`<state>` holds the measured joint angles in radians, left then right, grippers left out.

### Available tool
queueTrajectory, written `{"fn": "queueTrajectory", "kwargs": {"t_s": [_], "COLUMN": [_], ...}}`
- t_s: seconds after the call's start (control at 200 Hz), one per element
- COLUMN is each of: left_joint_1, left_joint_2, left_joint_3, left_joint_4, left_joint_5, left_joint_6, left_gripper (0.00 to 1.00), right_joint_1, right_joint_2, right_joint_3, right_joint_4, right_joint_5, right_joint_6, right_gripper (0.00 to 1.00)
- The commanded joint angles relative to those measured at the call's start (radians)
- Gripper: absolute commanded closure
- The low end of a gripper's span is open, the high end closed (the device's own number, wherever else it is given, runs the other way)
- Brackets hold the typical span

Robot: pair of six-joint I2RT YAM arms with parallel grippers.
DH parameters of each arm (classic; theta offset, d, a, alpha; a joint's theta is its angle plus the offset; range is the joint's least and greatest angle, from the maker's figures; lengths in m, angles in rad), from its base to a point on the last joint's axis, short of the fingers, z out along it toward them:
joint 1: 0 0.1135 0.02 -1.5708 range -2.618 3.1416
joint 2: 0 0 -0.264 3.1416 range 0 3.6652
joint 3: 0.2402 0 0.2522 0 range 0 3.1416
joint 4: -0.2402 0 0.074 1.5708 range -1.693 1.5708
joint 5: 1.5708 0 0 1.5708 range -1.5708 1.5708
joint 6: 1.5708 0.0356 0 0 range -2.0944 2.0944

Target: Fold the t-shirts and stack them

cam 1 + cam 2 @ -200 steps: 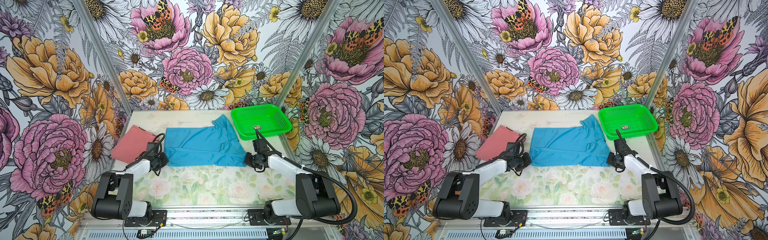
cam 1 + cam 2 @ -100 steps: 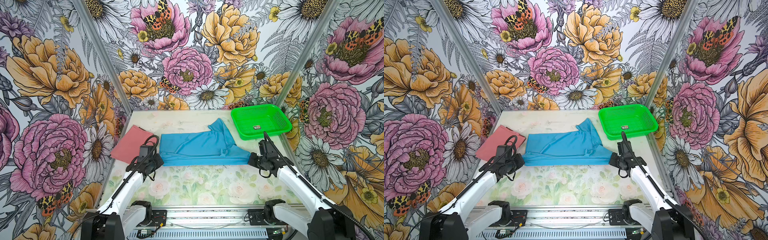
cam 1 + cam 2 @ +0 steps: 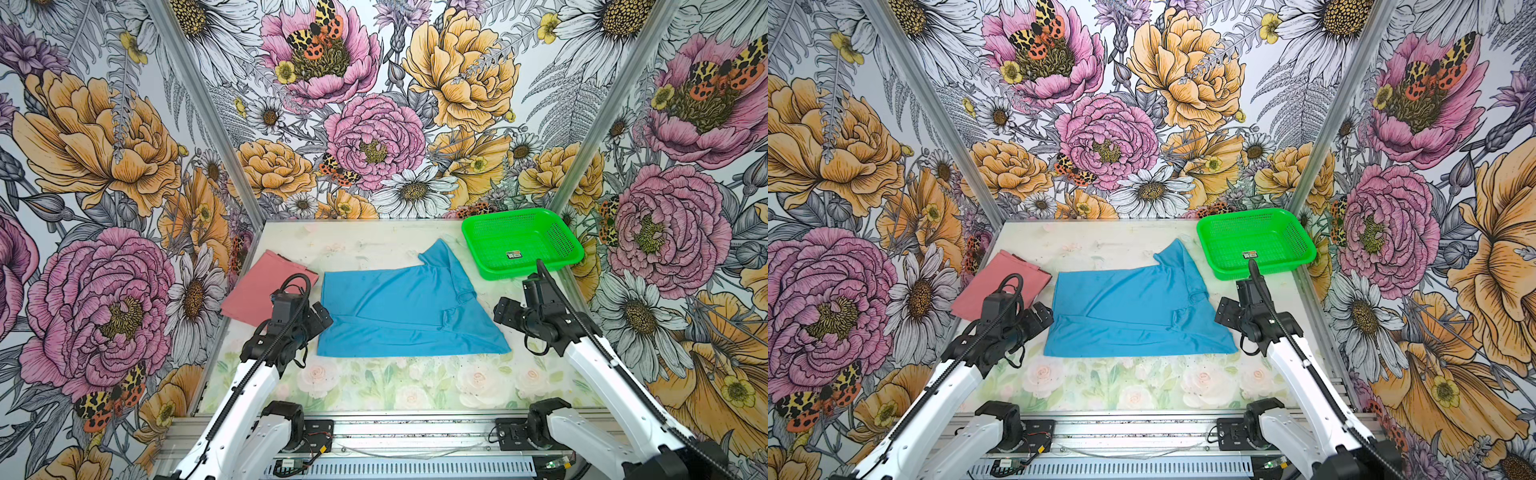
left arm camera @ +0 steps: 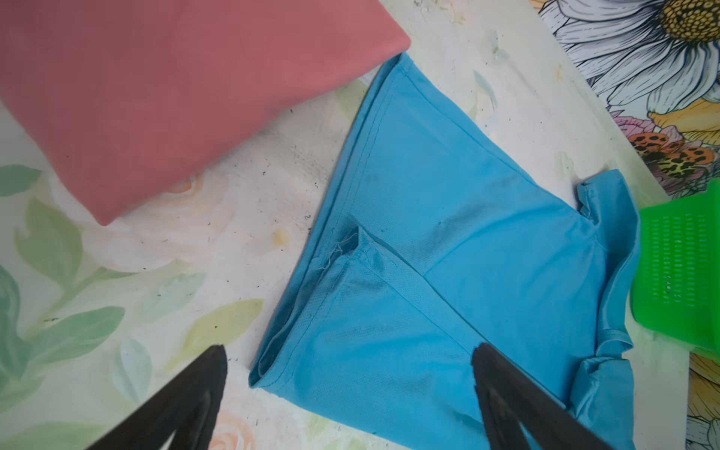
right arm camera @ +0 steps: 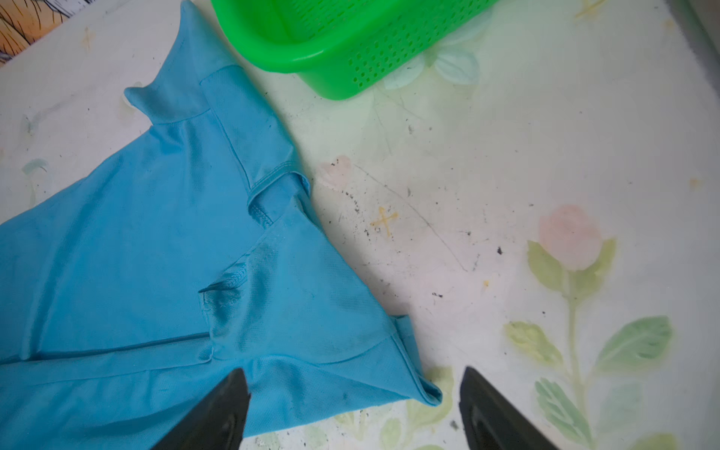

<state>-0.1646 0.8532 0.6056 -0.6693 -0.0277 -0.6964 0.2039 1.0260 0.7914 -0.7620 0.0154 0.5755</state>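
blue t-shirt (image 3: pixel 399 316) spread nearer, long axis left-right, hem left.

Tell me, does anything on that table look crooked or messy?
Yes: the blue t-shirt is folded lopsidedly. One sleeve sticks out toward the green basket, and its near right corner juts into a point. The pink t-shirt beside it lies in a neat, flat rectangle.
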Motion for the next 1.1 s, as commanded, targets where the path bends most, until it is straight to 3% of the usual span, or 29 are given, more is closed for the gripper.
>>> {"fn": "queueTrajectory", "kwargs": {"t_s": [0.0, 0.27, 0.555, 0.755, 0.986, 1.091], "left_joint_1": [-0.034, -0.159, -0.184, -0.174, -0.174, -0.171], "left_joint_2": [0.069, 0.330, 0.427, 0.401, 0.250, 0.212], "left_joint_3": [0.016, 0.057, -0.013, -0.109, -0.149, -0.125], "left_joint_4": [0.101, 0.242, 0.356, 0.366, 0.291, 0.255], "left_joint_5": [0.104, 0.141, 0.124, 0.086, 0.038, 0.028], "left_joint_6": [0.034, 0.023, -0.023, -0.099, -0.124, -0.109], "left_gripper": [0.01, 0.01, 0.01, 0.01, 0.01, 0.01], "right_joint_1": [0.040, 0.146, 0.269, 0.365, 0.527, 0.559], "right_joint_2": [0.120, 0.430, 0.593, 0.517, 0.261, 0.170], "right_joint_3": [0.036, 0.071, 0.038, -0.097, -0.286, -0.300], "right_joint_4": [0.057, 0.201, 0.261, 0.259, 0.200, 0.142], "right_joint_5": [-0.106, -0.136, -0.091, -0.023, -0.003, 0.021], "right_joint_6": [-0.060, -0.077, -0.015, 0.108, 0.332, 0.373], "right_gripper": [0.14, 0.13, 0.13, 0.12, 0.12, 0.12]}}
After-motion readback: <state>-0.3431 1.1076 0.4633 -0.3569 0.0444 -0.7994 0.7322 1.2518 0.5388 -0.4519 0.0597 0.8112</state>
